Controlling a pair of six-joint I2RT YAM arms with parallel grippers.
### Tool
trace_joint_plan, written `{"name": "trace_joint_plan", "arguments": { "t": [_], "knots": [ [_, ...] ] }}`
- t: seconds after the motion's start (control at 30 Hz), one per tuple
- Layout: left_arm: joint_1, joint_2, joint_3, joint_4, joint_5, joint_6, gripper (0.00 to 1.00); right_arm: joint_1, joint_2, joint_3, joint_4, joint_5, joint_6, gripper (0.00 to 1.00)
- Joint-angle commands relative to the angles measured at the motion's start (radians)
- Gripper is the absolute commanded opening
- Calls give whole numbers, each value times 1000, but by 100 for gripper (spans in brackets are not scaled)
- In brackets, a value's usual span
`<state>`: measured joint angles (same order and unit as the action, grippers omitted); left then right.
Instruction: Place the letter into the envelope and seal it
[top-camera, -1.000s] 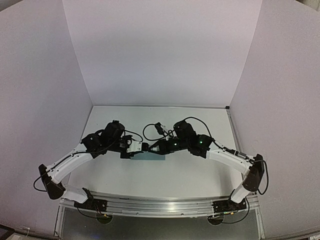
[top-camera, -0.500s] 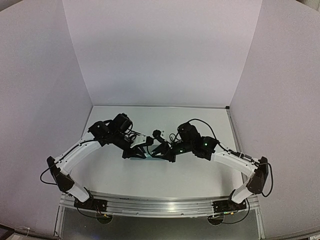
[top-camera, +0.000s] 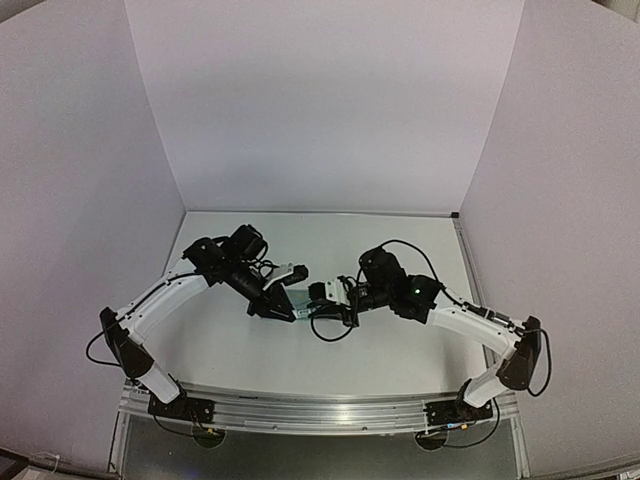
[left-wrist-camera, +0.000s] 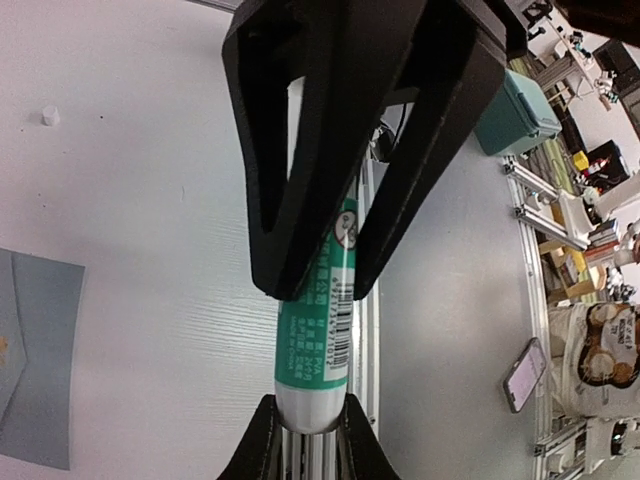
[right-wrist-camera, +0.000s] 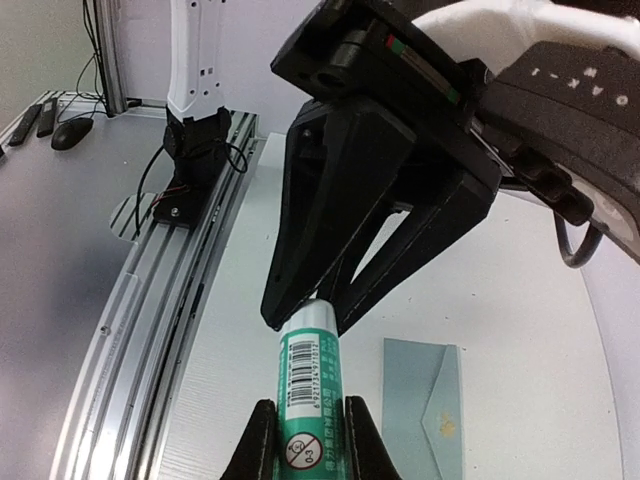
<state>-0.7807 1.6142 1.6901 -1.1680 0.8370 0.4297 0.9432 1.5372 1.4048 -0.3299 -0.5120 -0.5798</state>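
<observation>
Green-white cylindrical tube (left-wrist-camera: 318, 330), seemingly glue, gripped by left tool (left-wrist-camera: 308, 410) and right tool (right-wrist-camera: 308, 410).

- The left gripper (left-wrist-camera: 307, 412) and right gripper (right-wrist-camera: 308, 405) clamp one glue stick (left-wrist-camera: 318, 330) end to end at the worktop's (top-camera: 400, 240) centre, leaving a short gap between them.
- The envelope (right-wrist-camera: 420, 400) lies flat beneath.
- Bare worktop runs from 10 to 2 o'clock, up to the back wall (top-camera: 320, 100).
- The arms bar 8 and 4 o'clock.
</observation>
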Motion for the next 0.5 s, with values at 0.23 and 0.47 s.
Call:
{"name": "trace_joint_plan", "arguments": {
  "t": [0.23, 0.47],
  "knots": [
    [36, -313, -302, 561, -258, 178, 83, -17, -22, 74, -35, 71, 464, 0],
    [10, -499, -571, 847, -390, 625, 84, -37, -12, 112, -37, 86, 942, 0]
  ]
}}
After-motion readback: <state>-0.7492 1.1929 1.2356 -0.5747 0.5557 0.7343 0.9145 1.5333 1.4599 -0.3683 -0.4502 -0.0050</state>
